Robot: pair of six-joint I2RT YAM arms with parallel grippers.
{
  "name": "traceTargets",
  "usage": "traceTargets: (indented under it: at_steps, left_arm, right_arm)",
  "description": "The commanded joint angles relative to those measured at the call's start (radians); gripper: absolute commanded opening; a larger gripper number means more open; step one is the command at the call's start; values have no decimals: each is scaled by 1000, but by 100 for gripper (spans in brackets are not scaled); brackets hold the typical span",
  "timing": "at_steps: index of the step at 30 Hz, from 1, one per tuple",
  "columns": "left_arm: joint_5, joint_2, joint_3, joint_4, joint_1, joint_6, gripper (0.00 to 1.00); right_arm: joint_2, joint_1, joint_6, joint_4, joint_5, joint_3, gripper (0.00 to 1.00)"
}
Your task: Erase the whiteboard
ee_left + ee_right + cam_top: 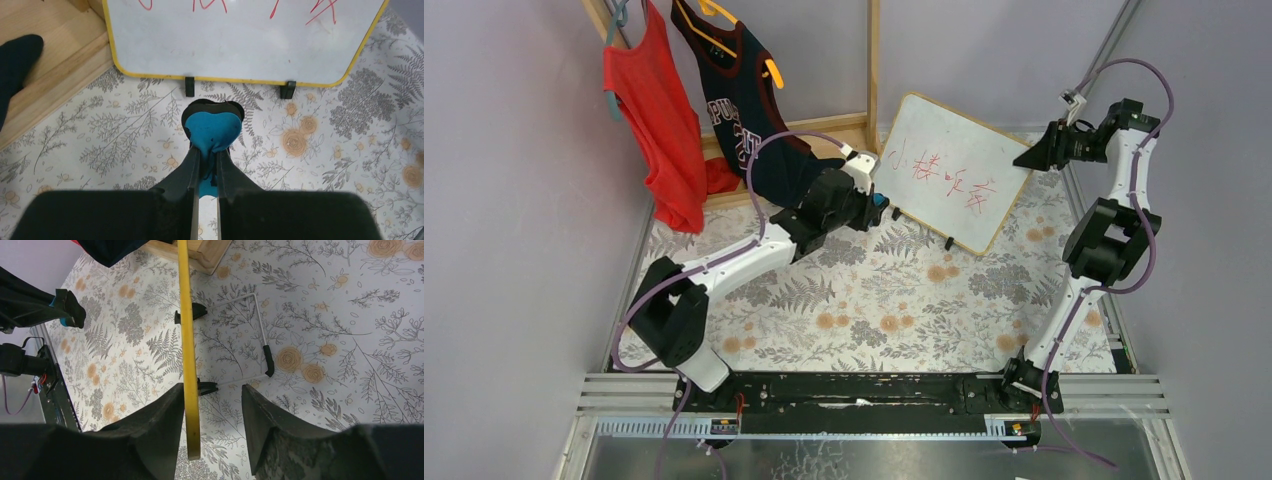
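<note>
Left fingers (192, 170) clench a small blue eraser (212, 127) beside the red-marked, yellow-framed whiteboard (944, 130) at upper centre; right fingers (160, 425), spread, straddle its edge.

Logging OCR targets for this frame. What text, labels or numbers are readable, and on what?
"小": first of four red marker characters handwritten on the large rectangular white whiteboard with a thin yellow frame. The other three are too sketchy to read with confidence.
"PU": white block letters on the dark navy sleeveless jersey on the orange hanger. The rest of the word is lost in folds.
Nothing else readable.
</note>
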Motion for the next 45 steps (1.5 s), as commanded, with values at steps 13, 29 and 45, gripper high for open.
traceTargets:
  at_steps: [13,29,45]
  left_arm:
    - [27,98,148,82,15,-18,0]
    - [-61,300,394,54,22,-10,0]
    - [-29,543,612,88,133,37,0]
  right_arm:
    - [-52,9,-21,-6,-39,-10,30]
    - [-84,10,-44,-13,-32,-68,0]
    - [-95,12,-61,-18,-24,-85,0]
